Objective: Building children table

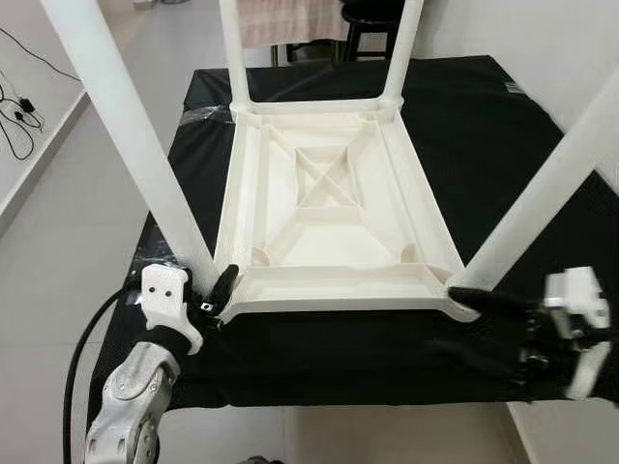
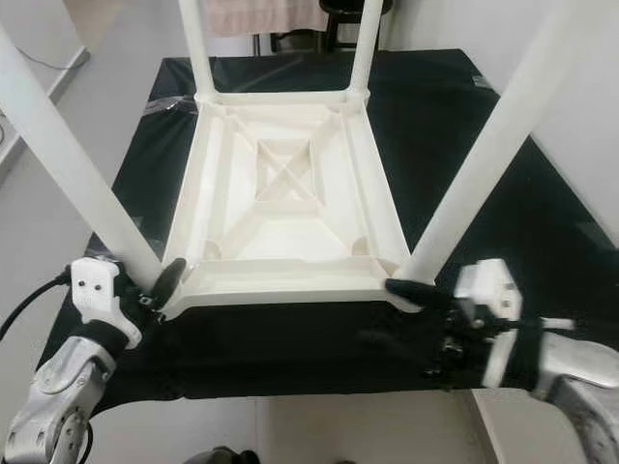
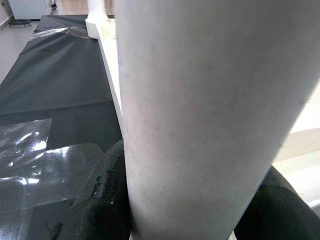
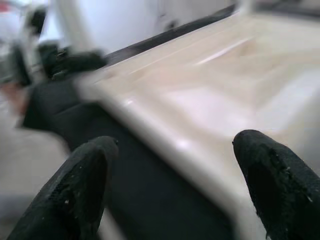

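A white plastic children's table [image 1: 329, 193] lies upside down on a black-covered worktable [image 1: 484, 126], its legs pointing up. My left gripper [image 1: 205, 285] is at the base of the near-left leg [image 1: 135, 135]. In the left wrist view its two black fingers [image 3: 107, 195] hug that leg [image 3: 200, 100] on both sides. My right gripper [image 1: 474, 324] is open at the near-right corner, below the near-right leg [image 1: 551, 184]. Its upper finger [image 1: 488, 300] reaches the corner of the frame. In the right wrist view the fingers [image 4: 85, 185] stand wide apart before the table's rim [image 4: 165, 120].
Two far legs [image 1: 234, 48] [image 1: 404, 43] rise at the back. A dark stool [image 1: 372, 24] stands behind the worktable. A black cable [image 1: 82, 358] hangs from my left arm, and more cable [image 1: 19, 106] hangs against the left wall. The worktable's front edge is close below both grippers.
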Controlling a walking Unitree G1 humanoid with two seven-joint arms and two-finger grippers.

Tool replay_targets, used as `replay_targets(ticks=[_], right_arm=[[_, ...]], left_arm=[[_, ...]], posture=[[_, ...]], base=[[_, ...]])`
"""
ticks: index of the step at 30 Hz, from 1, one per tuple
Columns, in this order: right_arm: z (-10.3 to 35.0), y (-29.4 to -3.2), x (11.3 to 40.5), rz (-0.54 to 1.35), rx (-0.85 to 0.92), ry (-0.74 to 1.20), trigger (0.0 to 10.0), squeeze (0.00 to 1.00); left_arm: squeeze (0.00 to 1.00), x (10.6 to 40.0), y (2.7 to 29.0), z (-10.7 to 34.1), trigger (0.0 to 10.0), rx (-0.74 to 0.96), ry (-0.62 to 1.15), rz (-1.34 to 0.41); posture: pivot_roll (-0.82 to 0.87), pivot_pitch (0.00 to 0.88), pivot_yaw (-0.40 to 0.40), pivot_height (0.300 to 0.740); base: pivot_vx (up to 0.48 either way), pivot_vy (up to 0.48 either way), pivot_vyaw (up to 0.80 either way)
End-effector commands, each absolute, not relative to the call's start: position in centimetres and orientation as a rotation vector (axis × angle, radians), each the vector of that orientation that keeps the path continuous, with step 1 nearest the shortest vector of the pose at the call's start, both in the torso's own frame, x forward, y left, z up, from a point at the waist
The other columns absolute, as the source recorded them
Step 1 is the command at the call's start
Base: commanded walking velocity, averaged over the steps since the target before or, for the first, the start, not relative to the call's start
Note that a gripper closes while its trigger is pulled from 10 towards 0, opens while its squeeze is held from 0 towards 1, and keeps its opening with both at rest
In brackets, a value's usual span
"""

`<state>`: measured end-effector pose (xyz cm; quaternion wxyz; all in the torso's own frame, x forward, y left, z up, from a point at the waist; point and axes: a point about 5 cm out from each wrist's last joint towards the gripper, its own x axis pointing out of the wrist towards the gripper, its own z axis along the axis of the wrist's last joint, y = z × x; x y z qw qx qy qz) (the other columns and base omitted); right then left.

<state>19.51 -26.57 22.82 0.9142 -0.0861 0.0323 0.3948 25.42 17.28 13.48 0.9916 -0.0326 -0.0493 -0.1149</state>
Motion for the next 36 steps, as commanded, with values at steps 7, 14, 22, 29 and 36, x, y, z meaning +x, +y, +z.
replay_targets(ticks=[7,14,22,29,36], right_arm=[[27.3,-28.0,18.6,0.594,-0.161,-0.212,10.0,0.0],[28.4,-29.1,18.5,0.471,-0.153,-0.286,10.0,0.0],[30.6,-30.3,18.8,0.371,-0.038,-0.41,10.0,0.0],[31.9,-26.6,22.0,0.429,0.013,-0.418,10.0,0.0],[34.1,-25.6,23.0,0.471,0.061,-0.476,10.0,0.0]], left_arm=[[0.0,25.9,17.9,12.8,6.9,-0.061,-0.079,-0.227],[0.0,26.1,18.0,12.7,10.0,-0.057,-0.077,-0.227],[0.0,26.3,18.0,12.7,10.0,-0.054,-0.083,-0.226],[0.0,26.3,17.8,12.8,10.0,-0.053,-0.092,-0.223],[0.0,26.0,17.7,12.8,10.0,-0.056,-0.098,-0.218]], posture=[[-0.09,0.117,0.049,0.74],[-0.1,0.113,0.056,0.74],[-0.1,0.108,0.055,0.74],[-0.08,0.109,0.042,0.74],[-0.07,0.116,0.029,0.74]], base=[[0.0,0.0,0.0],[0.0,0.0,0.0],[0.0,0.0,0.0],[0.0,0.0,0.0],[0.0,0.0,0.0]])
